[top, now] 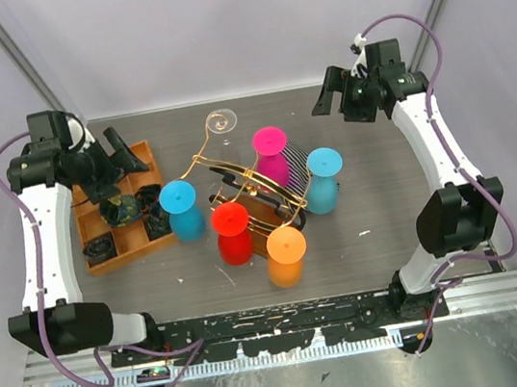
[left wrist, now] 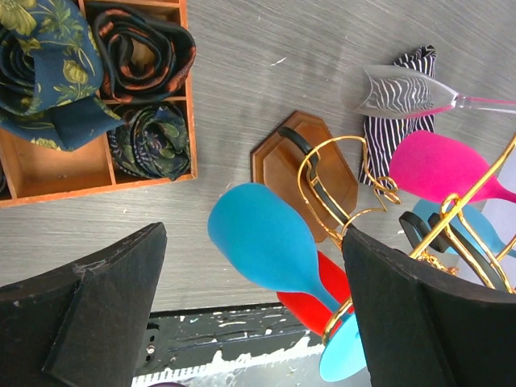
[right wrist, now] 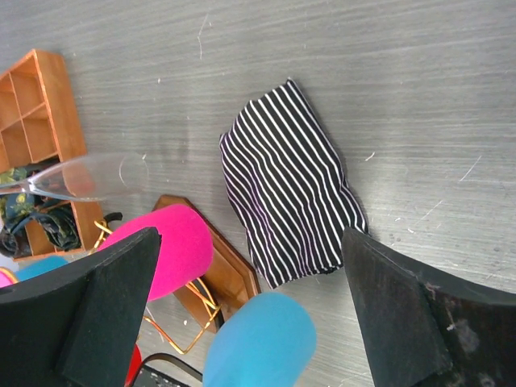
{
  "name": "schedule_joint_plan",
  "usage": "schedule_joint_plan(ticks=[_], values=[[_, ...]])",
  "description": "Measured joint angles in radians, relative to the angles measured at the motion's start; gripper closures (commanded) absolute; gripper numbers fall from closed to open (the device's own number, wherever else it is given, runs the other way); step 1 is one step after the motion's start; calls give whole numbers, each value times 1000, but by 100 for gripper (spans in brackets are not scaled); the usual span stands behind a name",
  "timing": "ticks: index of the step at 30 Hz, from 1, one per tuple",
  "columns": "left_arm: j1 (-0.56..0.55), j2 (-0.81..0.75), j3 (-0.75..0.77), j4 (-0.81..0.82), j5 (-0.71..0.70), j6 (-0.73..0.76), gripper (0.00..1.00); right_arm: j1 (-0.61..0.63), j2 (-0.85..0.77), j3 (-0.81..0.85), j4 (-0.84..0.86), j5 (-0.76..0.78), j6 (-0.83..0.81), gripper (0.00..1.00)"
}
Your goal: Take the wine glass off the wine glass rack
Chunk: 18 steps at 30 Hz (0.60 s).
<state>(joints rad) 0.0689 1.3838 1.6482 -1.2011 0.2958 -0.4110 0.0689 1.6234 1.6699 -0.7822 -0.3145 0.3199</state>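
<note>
Right now the wine glass rack (top: 251, 193) stands mid-table (top: 387, 203), gold wire on a brown wooden base, with six glasses hanging on it upside down, feet up. A clear wine glass (top: 221, 121) sits at the far side, its stem tilted outward. A pink glass (top: 269, 141) is at the back near the middle, a light blue glass (top: 323, 162) on the right, a blue glass (top: 178, 197) on the left, and a red glass (top: 229, 218) and an orange glass (top: 286, 244) are nearest the bases.

The left gripper (top: 126, 155) hovers over the orange tray (top: 121, 260), left of the rack and apart from it. Its fingers are spread wide with nothing between them. In its wrist view the blue glass is the closest one, and it is not touched.

The right gripper (top: 324, 96) is up at the far right, well apart from the rack, also spread wide and holding nothing. The light blue and pink glasses are nearest it.

A striped cloth (right wrist: 290, 185) lies flat just beside the rack base on the far right side. Rolled ties (left wrist: 141, 48) fill some of the tray compartments.
</note>
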Motion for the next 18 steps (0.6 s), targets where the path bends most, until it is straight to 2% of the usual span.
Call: schedule_joint_plan(ticks=[5, 9, 11, 15, 18], values=[[0, -2, -35, 12, 1, -16, 2, -3, 64, -60, 41, -84, 11, 0], [0, -5, -35, 14, -2, -14, 2, -1, 175, -91, 70, -130, 27, 0], [0, -6, -35, 13, -3, -13, 2, 8, 251, -54, 37, -131, 16, 0], [0, -7, -35, 14, 0, -13, 2, 54, 412, 122, -73, -65, -60, 0], [0, -8, -35, 14, 4, -16, 2, 91, 465, 185, -117, -42, -105, 0]])
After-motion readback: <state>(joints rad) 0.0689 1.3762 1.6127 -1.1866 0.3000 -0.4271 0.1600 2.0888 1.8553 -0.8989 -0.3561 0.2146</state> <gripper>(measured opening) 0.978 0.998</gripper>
